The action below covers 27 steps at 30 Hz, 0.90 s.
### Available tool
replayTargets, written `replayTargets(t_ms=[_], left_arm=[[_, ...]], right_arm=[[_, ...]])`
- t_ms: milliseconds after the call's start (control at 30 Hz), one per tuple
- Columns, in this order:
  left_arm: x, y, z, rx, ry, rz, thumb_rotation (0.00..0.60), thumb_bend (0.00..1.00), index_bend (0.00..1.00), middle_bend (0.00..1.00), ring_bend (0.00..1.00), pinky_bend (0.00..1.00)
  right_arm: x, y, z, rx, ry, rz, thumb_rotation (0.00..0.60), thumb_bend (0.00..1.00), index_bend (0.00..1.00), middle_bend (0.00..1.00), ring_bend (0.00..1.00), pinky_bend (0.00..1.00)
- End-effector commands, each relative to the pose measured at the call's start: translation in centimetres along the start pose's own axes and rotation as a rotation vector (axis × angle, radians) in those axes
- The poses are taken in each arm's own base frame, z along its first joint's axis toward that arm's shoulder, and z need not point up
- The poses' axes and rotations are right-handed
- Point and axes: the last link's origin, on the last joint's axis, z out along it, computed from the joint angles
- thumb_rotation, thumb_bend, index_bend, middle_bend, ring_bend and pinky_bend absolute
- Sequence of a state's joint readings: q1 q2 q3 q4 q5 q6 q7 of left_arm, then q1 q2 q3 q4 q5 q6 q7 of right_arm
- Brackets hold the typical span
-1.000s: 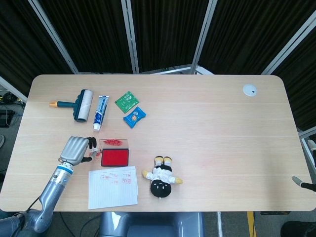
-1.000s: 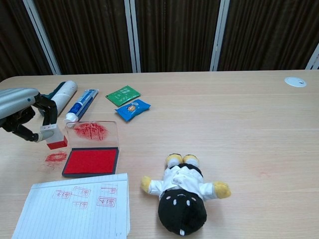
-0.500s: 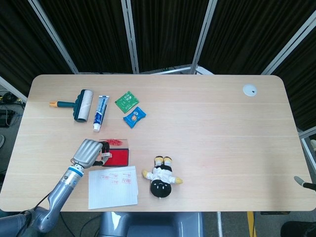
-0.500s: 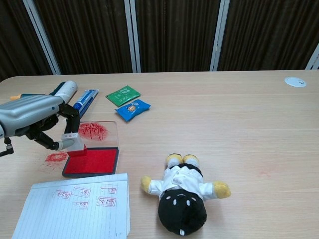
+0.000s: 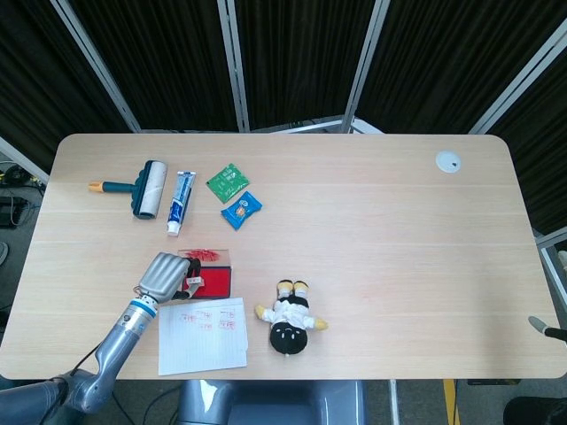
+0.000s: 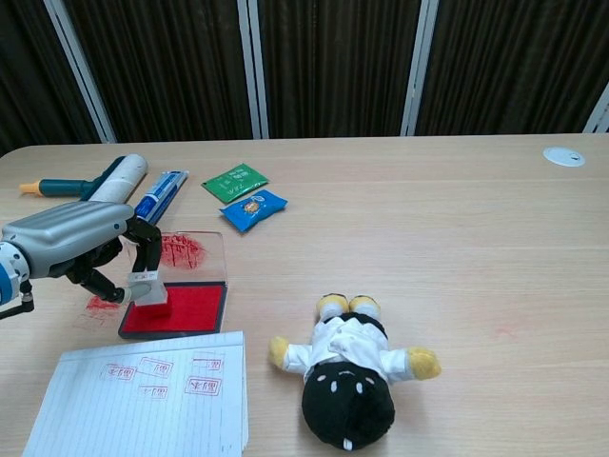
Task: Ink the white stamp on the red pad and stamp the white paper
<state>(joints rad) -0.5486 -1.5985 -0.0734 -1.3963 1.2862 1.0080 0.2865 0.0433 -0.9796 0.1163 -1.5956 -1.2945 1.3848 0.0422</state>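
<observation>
The left hand (image 6: 90, 249) grips the white stamp (image 6: 149, 288) between its dark fingertips (image 6: 143, 249), at the left of the chest view. The stamp stands roughly upright with its red face down on the left part of the red pad (image 6: 181, 308); it appears to touch the ink, though contact cannot be confirmed. In the head view the same hand (image 5: 165, 276) covers the pad's left edge (image 5: 215, 282).

The white paper (image 6: 147, 400) lies just below the pad in both views, toward the lower left of the frame, its near corner almost touching the pad's front rim. So from the stamp, the next target lies straight toward the robot's body, a short pull back and down in the frame. The sheet's long side runs left to right. It already carries several red rectangular imprints near its top edge; their characters are too small to read. Free ruled space sits below them.

The right hand is not visible; only a dark tip shows at the far right edge of the head view. The left is plainly the nearer one.

The pad's clear lid (image 6: 181, 251) lies open behind it, smeared red. No legible writing is visible anywhere.
</observation>
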Motion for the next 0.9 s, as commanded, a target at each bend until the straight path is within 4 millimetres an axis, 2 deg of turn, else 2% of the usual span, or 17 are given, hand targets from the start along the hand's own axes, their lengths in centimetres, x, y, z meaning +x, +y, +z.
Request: replayTargets(t_ms=[33,900], left_arm=[[-0.3,-0.1,0.2,0.006,-0.006,-0.012,0.600,0.36,0.57,0.56,0.86,0.86],[-1.8,-0.5,0.6,0.020,-0.043,0.016,0.600,0.37,0.57,0.57,0.86,0.86]], right_arm=[[0.0,0.0,0.0,-0.002,-0.001,-0.001,0.600,0.00,0.00,0.00,0.00,0.00],[-0.2,0.1,0.3,-0.011,-0.002,-0.015,0.600,0.00,0.00,0.00,0.00,0.00]])
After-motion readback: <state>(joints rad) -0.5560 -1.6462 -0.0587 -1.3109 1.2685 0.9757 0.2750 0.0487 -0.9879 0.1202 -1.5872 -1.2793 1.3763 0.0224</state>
